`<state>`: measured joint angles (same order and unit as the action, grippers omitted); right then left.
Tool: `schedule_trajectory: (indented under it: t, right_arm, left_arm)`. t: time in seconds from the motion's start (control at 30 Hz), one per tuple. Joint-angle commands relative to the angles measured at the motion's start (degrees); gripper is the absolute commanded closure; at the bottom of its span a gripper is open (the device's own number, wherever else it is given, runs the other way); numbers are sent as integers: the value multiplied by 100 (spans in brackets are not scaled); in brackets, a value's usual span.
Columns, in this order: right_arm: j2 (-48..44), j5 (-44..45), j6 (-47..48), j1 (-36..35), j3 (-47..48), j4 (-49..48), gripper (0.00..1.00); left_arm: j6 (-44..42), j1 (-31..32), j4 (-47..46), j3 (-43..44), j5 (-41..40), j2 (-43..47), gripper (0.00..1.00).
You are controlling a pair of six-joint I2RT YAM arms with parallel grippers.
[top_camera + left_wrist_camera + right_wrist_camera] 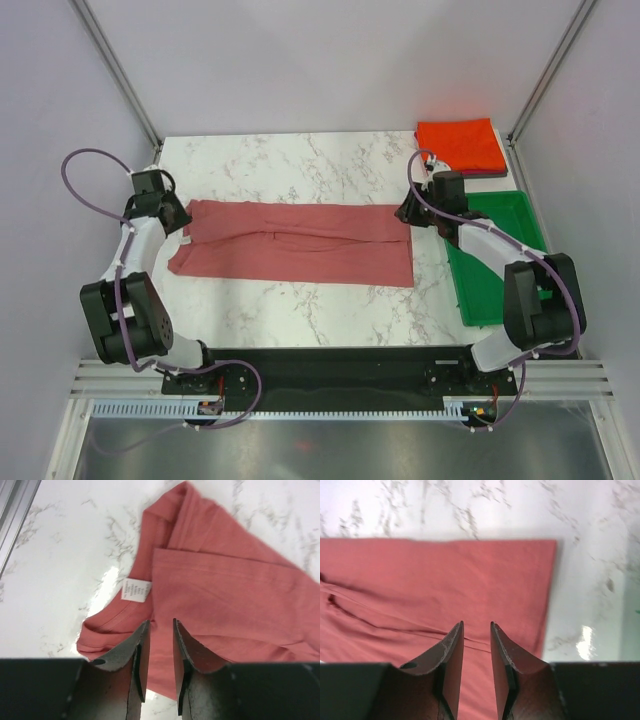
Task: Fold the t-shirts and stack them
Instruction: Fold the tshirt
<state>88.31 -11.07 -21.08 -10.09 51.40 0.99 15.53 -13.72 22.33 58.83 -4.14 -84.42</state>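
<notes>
Top external: t-shirt (300,245) hem near tray (520,210)

Bright, even light; glare on the table (107,580).

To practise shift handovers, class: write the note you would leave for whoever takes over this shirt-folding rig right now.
Left gripper: open, over the collar end of the rose t-shirt, holding nothing.
Right gripper: open, over its hem end.
Done: rose t-shirt folded into a long strip; orange-red t-shirt folded at the far right corner.
To do: fold the strip square, stack it on the orange-red one.
</notes>
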Motion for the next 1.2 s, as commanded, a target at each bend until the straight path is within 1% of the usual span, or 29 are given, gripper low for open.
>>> schedule_trajectory:
  t: [0.0, 0.03, 0.07, 0.1, 0.17, 0.23, 0.3, 0.37, 0.43, 0.47, 0.53, 0.6, 0.63, 0.67, 0.7, 0.73, 0.77, 0.83, 0.87, 0.9, 0.93, 0.97, 1.0, 1.03, 1.07, 1.13, 1.17]
  right_arm:
    - [326, 70, -510, -344, 432, 68, 65]
    - [457, 157, -589, -423, 494, 59, 65]
    - [711, 245, -660, -554, 607, 59, 66]
    - [835, 333, -765, -591, 661, 120, 67]
    - [1073, 456, -845, -617, 696, 225, 68]
    - [1144, 676, -872, -617, 618, 252, 68]
    - [1232, 720, -828, -626, 495, 182, 68]
    - [1381, 615, -705, -652, 529, 155, 68]
    - [1487, 580, -556, -731, 687, 348, 66]
    - [1548, 632, -451, -801, 931, 505, 66]
    - [1522, 694, -441, -854, 1100, 753, 66]
    - [1426, 659, -485, -995, 1346, 692, 64]
    - [1434, 607, -493, -1074, 1477, 657, 63]
    - [1530, 284, -433, -1231, 1792, 613, 62]
    - [1618, 55, -397, -1320, 1952, 465, 59]
    - [1732, -191, -336, -1425, 2145, 393, 59]
    - [1977, -376, -327, -1626, 2521, 332, 58]
    - [2250, -474, -169, -1838, 2883, 60, 56]
    - [2582, -536, -73, -2065, 3276, -28, 55]
    - [2777, -676, 146, -2181, 3506, -64, 54]
    - [2970, -747, 226, -2286, 3761, -64, 53]
    - [3407, -895, 297, -2444, 4277, -64, 50]
    - [3629, -1053, 332, -2506, 4534, -56, 49]
    - [3832, -1281, 333, -2550, 4781, -64, 48]
    - [4190, -1353, 315, -2586, 5201, -56, 47]
    - [4526, -1433, 341, -2726, 5642, -64, 46]
    - [4833, -1433, 376, -2796, 6062, -64, 45]
  left_arm:
    - [406, 62, -44, 322, 718, 111, 68]
    - [572, 71, -62, 348, 1026, 23, 68]
    - [618, 71, -53, 444, 1499, -73, 68]
    - [644, 71, -53, 489, 1687, -274, 68]
    - [653, 53, -53, 524, 1802, -408, 67]
    - [636, -17, -44, 498, 1759, -574, 65]
    - [749, -227, -35, 358, 1707, -645, 65]
    - [1100, -490, -44, 52, 1226, -655, 67]
    - [1294, -710, -62, -108, 1214, -637, 67]
    - [1321, -825, -62, -126, 1275, -689, 68]
    - [1269, -922, -27, -100, 1354, -707, 69]
    - [1321, -975, -9, -126, 1145, -532, 70]
    - [1478, -993, 8, -152, 874, -392, 70]
    - [1601, -1001, 9, -274, 175, -252, 69]
    - [1724, -993, 0, -362, -84, 80, 68]
    - [1882, -1019, -87, -424, -209, 206, 67]
    - [1875, -1010, -175, -468, -27, 294, 67]
    - [1648, -1010, -412, -346, 552, 208, 66]
    - [1585, -1010, -396, -102, 1051, 68, 66]
    - [1533, -1010, -396, 13, 1247, -64, 67]
    - [1515, -1019, -396, 84, 1336, -274, 66]
    - [1541, -1002, -404, 146, 1285, -355, 64]
    - [1567, -1002, -405, 155, 1215, -434, 58]
    - [1576, -1002, -413, 173, 1170, -635, 55]
    - [1532, -1002, -405, 269, 1231, -733, 55]
    - [1462, -1002, -413, 366, 1433, -1004, 57]
    - [1470, -993, -431, 418, 1616, -1076, 57]
